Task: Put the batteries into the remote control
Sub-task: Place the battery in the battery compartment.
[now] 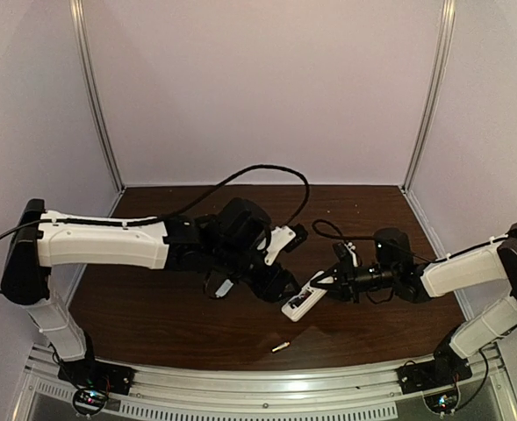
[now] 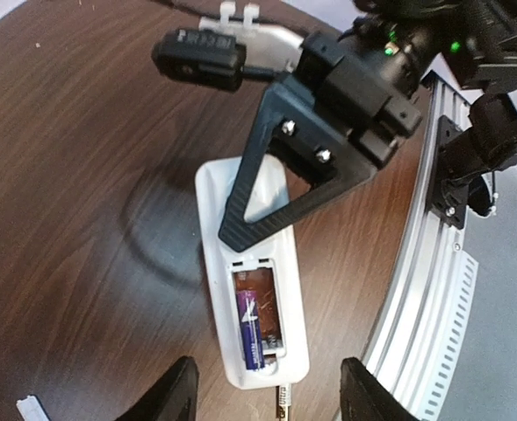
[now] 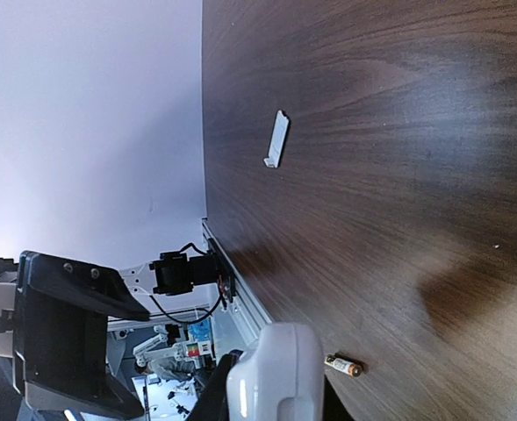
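The white remote control (image 2: 256, 263) lies back-up, its battery recess open. The bluish-purple battery (image 2: 249, 329) sits in the left slot; the slot beside it is bare. My right gripper (image 1: 330, 287) is shut on the remote's far end, one black finger (image 2: 271, 189) lying across it. The remote's near end (image 3: 276, 368) shows between my left gripper's fingers. My left gripper (image 2: 271, 392) is open and empty, its fingers either side of the remote's near end without touching it. The gold battery (image 1: 280, 346) lies on the table near the front rail and also shows in the right wrist view (image 3: 343, 365).
The thin white cover strip (image 3: 277, 140) lies flat on the dark wooden table (image 1: 153, 307), under my left arm. The metal front rail (image 2: 434, 298) runs close to the remote's near end. White walls enclose the back and sides.
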Controlling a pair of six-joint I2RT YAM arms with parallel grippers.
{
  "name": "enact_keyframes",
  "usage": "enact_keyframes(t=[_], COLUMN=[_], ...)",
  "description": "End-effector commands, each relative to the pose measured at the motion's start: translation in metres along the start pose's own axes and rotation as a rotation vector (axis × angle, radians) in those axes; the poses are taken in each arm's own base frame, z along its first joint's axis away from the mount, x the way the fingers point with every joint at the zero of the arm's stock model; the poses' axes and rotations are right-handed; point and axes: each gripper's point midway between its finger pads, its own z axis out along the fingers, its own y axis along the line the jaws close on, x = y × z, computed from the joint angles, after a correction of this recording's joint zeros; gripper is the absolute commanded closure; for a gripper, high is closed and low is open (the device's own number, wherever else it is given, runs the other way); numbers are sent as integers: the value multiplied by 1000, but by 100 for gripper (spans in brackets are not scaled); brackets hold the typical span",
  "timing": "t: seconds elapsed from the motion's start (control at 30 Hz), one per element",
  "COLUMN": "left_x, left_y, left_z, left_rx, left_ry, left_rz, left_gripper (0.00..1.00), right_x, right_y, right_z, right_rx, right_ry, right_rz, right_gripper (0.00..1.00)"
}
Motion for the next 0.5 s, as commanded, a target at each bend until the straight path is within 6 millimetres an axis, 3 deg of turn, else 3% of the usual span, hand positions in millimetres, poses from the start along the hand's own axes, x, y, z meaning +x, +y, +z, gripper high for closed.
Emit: enact_keyframes(t=[0.0, 0.3, 0.47], left_x=[-32, -11, 7], left_y=[-8, -25, -34], left_z=[-46, -85, -87], left_rx=[29, 81, 120], left_ry=[-199, -330, -333], left_rz=[152, 505, 648], left_gripper=[44, 46, 47], right_x=[11, 28, 38], right_y=[15, 33, 32], right_z=[2, 0, -3], right_rx=[-86, -164, -157], right_ry=[78, 200, 251], right_rz=[25, 83, 109], right_gripper=[100, 100, 100])
